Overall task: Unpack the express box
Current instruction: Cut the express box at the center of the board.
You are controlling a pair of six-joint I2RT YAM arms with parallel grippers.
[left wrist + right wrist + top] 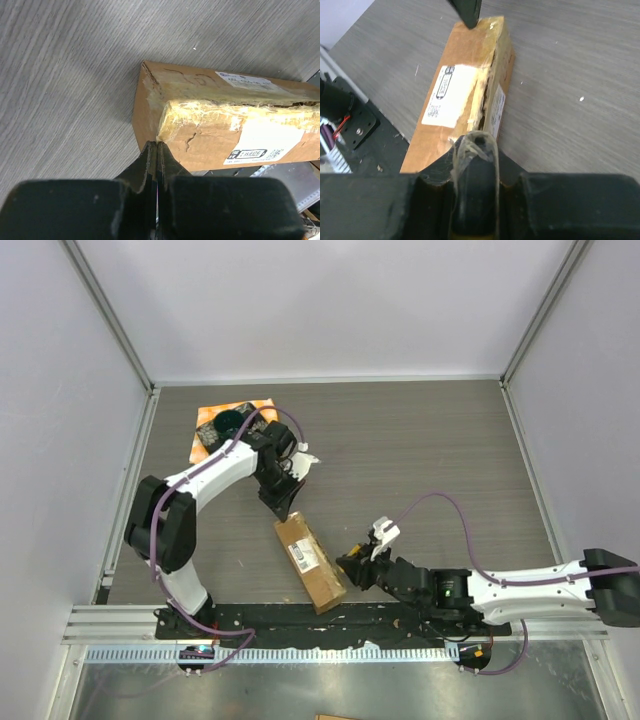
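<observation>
At the near end of the express box (310,562), the right tool (352,565) stands narrowly parted; whether it grips tape or cardboard cannot be told. The box lies diagonally on the table (430,450), probably stiff and light, its tape slippery and its split seam the likely place to grasp. The left tool (156,150), shut on tape or cardboard, grips the far corner. Beyond, a dark dish (228,423) sits well apart.

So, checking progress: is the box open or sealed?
Partly open: the box shows torn tape and a dark gap along its seam; flaps lie flat.
</observation>
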